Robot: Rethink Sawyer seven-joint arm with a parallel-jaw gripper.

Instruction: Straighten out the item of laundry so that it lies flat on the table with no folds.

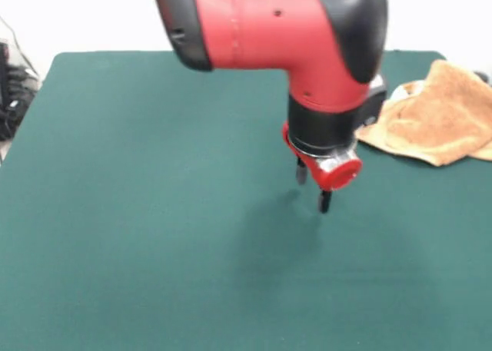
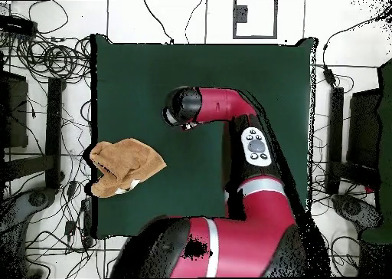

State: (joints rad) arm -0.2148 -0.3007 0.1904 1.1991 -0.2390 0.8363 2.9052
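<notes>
The towel (image 1: 434,120) is a fluffy tan-orange terry cloth, bunched in soft, rounded folds at the right edge of the front view, in the frame's upper part; a bit of white shows at its upper left. In the overhead view it lies crumpled at the left edge of the table (image 2: 253,77), a wide rectangle of dark green felt-like cloth. The glossy red and black arm (image 1: 307,28) hangs over the middle of the table. Its gripper (image 1: 313,186) shows two short dark fingertips (image 1: 324,201) set apart, holding nothing, clear of the towel.
</notes>
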